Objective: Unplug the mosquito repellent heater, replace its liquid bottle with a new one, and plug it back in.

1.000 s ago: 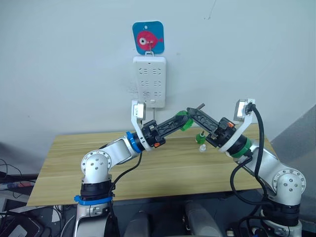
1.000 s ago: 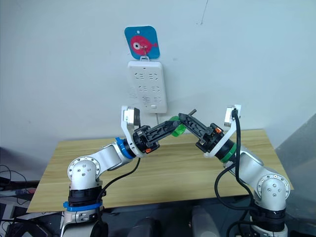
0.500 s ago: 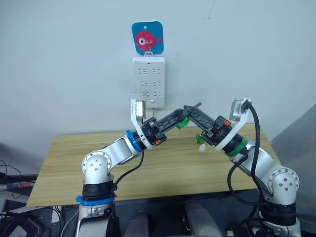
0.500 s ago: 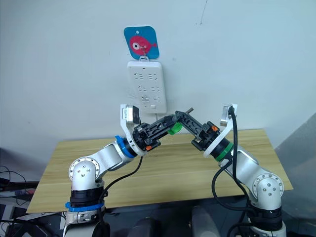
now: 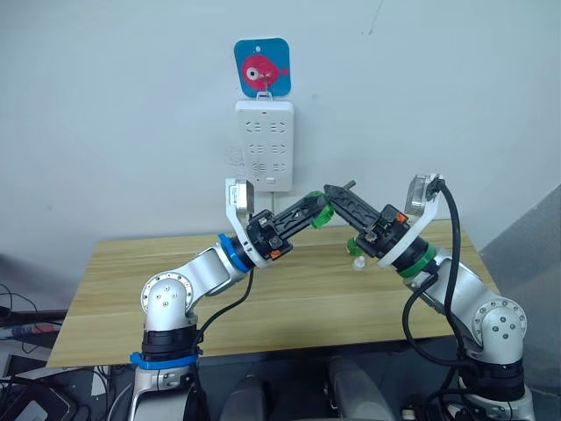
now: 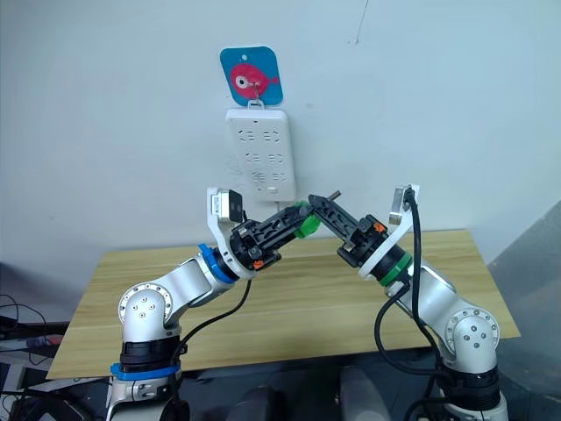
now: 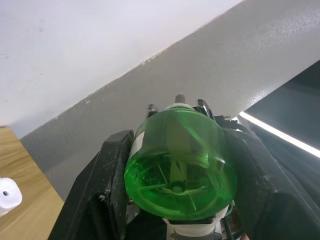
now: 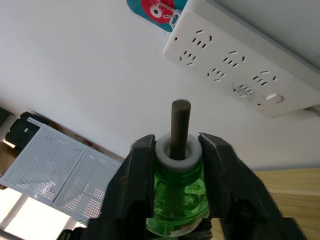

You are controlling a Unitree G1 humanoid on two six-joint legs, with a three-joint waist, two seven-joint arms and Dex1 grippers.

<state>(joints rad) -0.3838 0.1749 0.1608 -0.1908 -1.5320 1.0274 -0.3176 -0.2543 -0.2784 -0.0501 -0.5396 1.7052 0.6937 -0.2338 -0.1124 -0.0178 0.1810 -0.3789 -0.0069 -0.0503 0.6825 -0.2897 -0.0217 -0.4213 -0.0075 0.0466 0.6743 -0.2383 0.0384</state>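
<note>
A green translucent liquid bottle [image 5: 318, 213] with a white collar and a dark wick [image 8: 180, 125] hangs in the air in front of the wall, above the table's back edge. My left gripper [image 5: 313, 210] is shut on its body; the left wrist view faces the bottle's round base [image 7: 177, 165]. My right gripper [image 5: 331, 194] comes from the other side and is shut on its white neck. A small white rounded piece [image 5: 358, 261] sits on the table behind my right wrist, with something green just above it. I cannot tell whether it is the heater.
A tall white power strip [image 5: 265, 145] hangs on the wall under a blue card with a pink fish [image 5: 263, 67]; nothing shows plugged into its sockets. The wooden table [image 5: 158, 263] spreads below both arms. A perforated white panel [image 8: 50, 170] stands off to one side.
Both grippers have drifted slightly up and to the left together, with the green bottle still between them. The white piece on the table has stayed put.
</note>
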